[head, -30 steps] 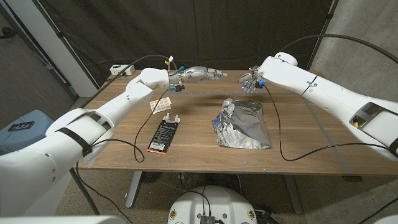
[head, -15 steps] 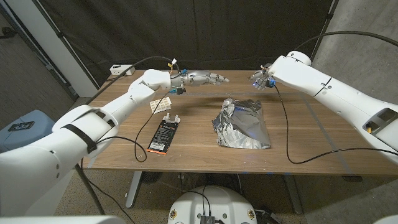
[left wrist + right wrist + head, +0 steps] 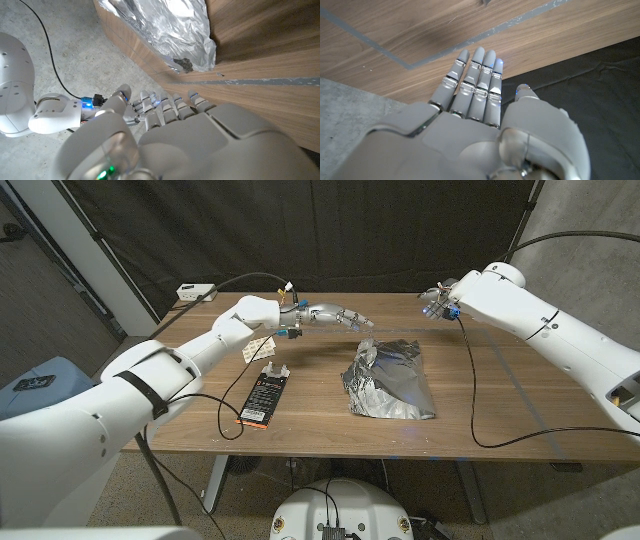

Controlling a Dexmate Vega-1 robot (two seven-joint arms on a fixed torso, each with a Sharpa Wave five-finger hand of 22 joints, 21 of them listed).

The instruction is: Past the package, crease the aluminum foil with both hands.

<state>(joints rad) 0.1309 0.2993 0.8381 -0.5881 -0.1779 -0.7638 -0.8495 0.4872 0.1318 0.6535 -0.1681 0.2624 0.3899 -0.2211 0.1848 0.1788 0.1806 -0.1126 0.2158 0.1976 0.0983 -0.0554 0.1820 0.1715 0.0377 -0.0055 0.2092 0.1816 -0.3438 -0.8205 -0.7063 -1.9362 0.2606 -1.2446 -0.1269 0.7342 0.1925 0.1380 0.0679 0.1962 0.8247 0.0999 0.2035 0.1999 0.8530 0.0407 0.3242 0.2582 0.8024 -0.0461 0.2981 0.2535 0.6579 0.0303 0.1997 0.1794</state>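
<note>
Left robot hand (image 3: 333,316) nearer foil (image 3: 388,379) (apart)

A black curtain (image 3: 330,230) is hanging behind the wooden desk (image 3: 500,395). Grey concrete floor (image 3: 520,490) is showing below, and a blue bin (image 3: 35,385) is standing left.

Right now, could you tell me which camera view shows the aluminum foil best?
The head view: the whole crumpled aluminum foil lies in sight on the table, right of the black package. The left wrist view catches part of it beyond the left hand. The right wrist view shows bare wood.
</note>
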